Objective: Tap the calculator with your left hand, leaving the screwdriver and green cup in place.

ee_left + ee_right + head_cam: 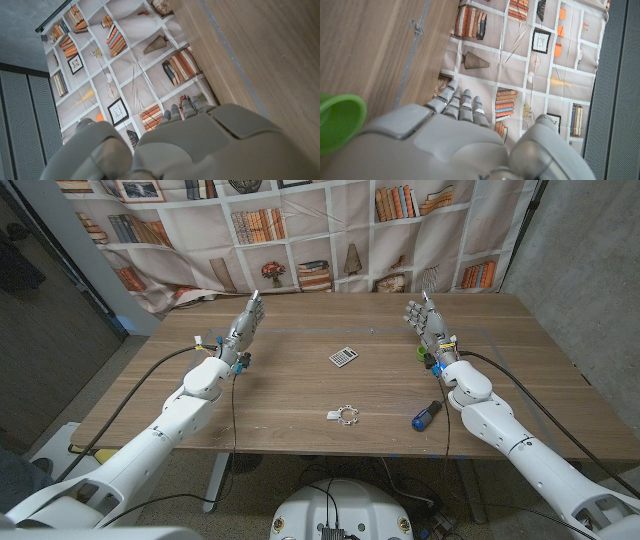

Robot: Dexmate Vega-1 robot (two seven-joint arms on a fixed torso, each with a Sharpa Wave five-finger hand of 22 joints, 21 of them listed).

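Wooden bench point(300, 395) stands before a printed bookshelf backdrop point(330, 230); grey wall at either side.

Head view: calculator point(343, 357) lies tilted near the middle of the bench, slightly toward the far edge, with nothing touching it. Small white toothed ring point(346, 416) lies nearer the front edge, about mid-width. Blue-handled screwdriver point(427, 415) lies toward the front right corner, just beside the right forearm. Green cup point(424, 354) sits behind the right wrist, mostly hidden by it. Left robot hand point(245, 321) is over the left part of the bench, fingers extended toward the far edge, held together, holding nothing; it is well apart from the calculator. Right robot hand point(425, 318) is over the right part, fingers extended and slightly spread, holding nothing.

Left wrist view: palm side of the left robot hand point(200, 145) is in the foreground, fingertips point(182, 107) straight and pointing at the backdrop past the bench's far edge point(200, 60). Nothing in its grasp.

Right wrist view: palm side of the right robot hand point(450, 140), fingers point(462, 102) straight, reaching over the bench edge toward the backdrop. Rim of the green cup point(337, 122) is close beside the hand; contact cannot be told.
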